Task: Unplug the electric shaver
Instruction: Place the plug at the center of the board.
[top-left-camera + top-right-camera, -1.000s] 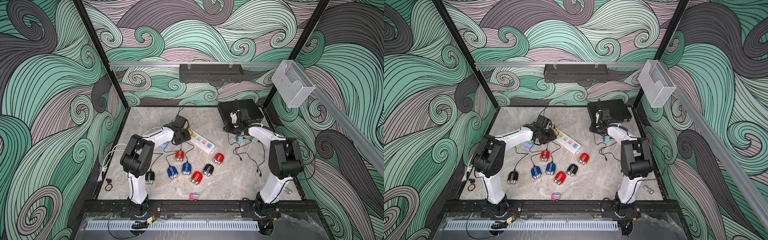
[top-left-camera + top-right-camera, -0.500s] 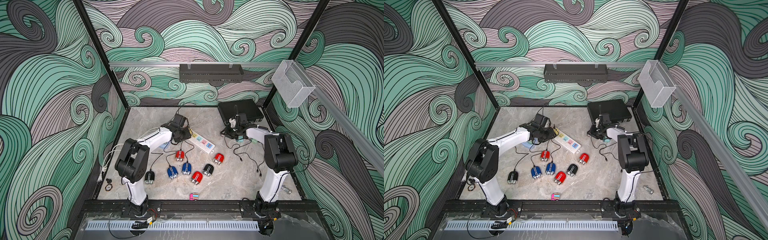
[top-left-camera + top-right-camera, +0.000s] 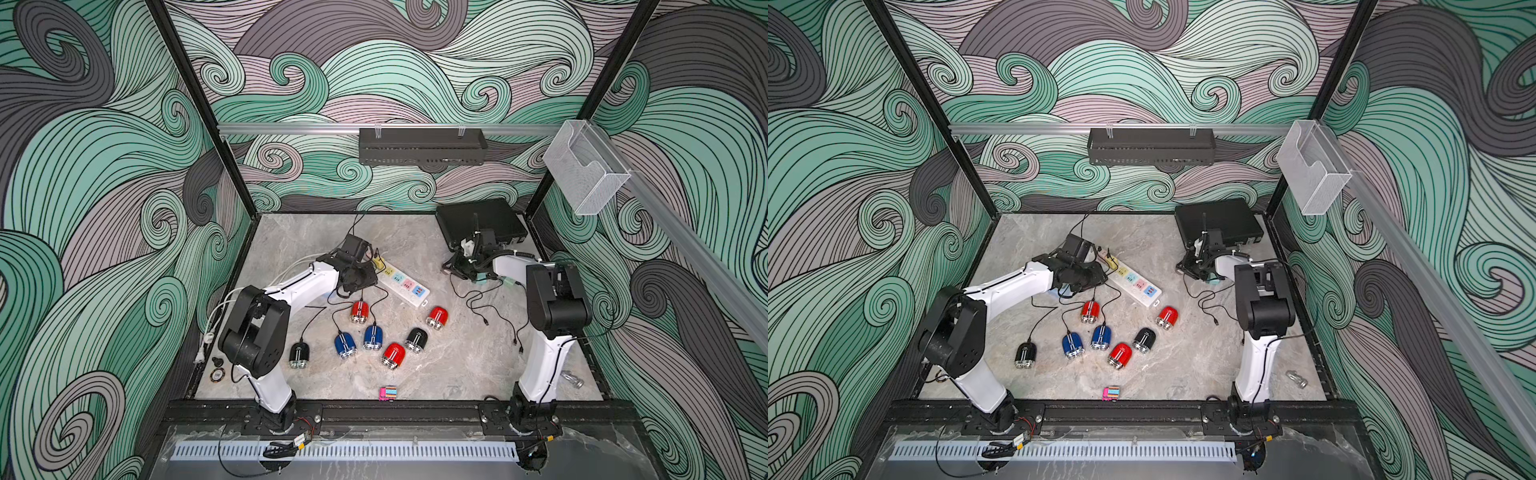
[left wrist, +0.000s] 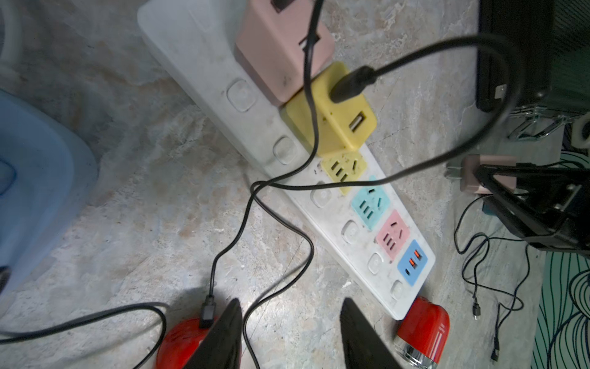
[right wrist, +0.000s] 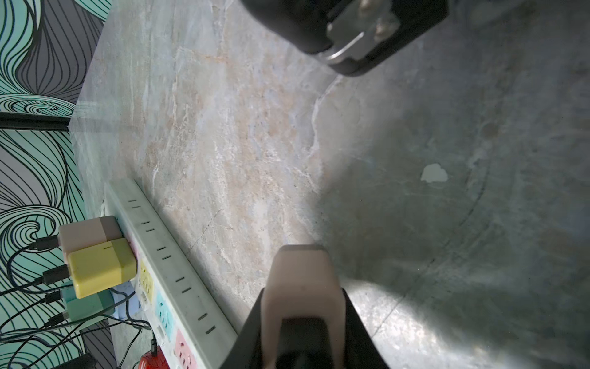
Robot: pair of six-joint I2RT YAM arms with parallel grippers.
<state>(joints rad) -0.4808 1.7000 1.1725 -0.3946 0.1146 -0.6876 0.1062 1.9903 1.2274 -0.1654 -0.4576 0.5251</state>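
Shaver (image 3: 359,311), mid-frame in both top views, has a cable (image 4: 207,314) plugged in; left gripper (image 4: 289,306) gapes empty, right gripper (image 5: 303,300) clamps a pink adapter (image 5: 301,271).

- Both top views: high, front, looking down over whole table (image 3: 457,365); near-equal pair
- Left wrist: close, low over strip (image 4: 348,230)
- Right wrist: close to table, strip (image 5: 178,255) at edge; strip shown in all views
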